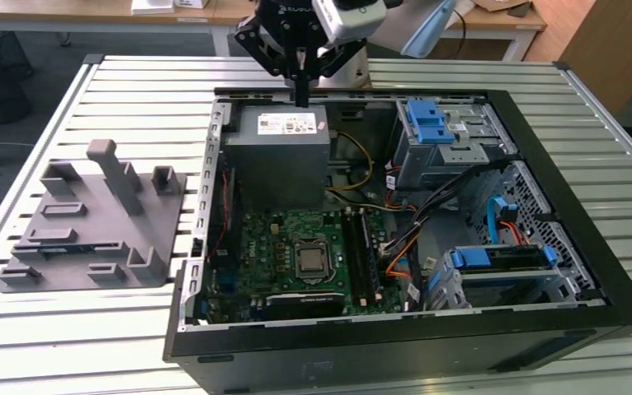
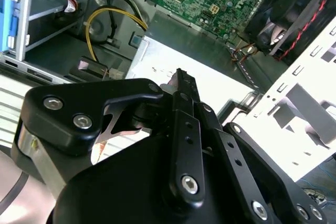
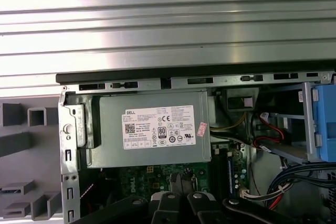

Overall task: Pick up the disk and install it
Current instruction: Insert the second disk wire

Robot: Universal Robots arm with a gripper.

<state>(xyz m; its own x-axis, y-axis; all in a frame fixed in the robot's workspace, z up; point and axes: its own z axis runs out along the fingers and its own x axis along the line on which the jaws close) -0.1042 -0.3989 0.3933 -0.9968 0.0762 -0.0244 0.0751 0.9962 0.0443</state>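
gripper [image 2: 180, 75]: black linkage up close in both wrist views, fingers pinched together, nothing between them.
under gripper: power supply [image 1: 277, 152], grey box with white sticker. fingertips at its edge by the case wall, can't tell if touching.
disk [image 1: 503, 257]: well apart from gripper, seated in drive bay [image 1: 569, 280] in the case's near corner, at the exterior view's right. blue bracket at both ends.
in the way: cable bundle [image 1: 448, 193] runs between power supply and disk. blue cable [image 1: 499, 216] just beside disk.
case [image 1: 404, 350]: open, lying on slatted table [image 1: 129, 90]. holds motherboard [image 1: 305, 255], power supply, grey cage [image 1: 448, 140] with blue latch.
fixture [image 1: 91, 222]: grey, on table beside case, at the exterior view's left.
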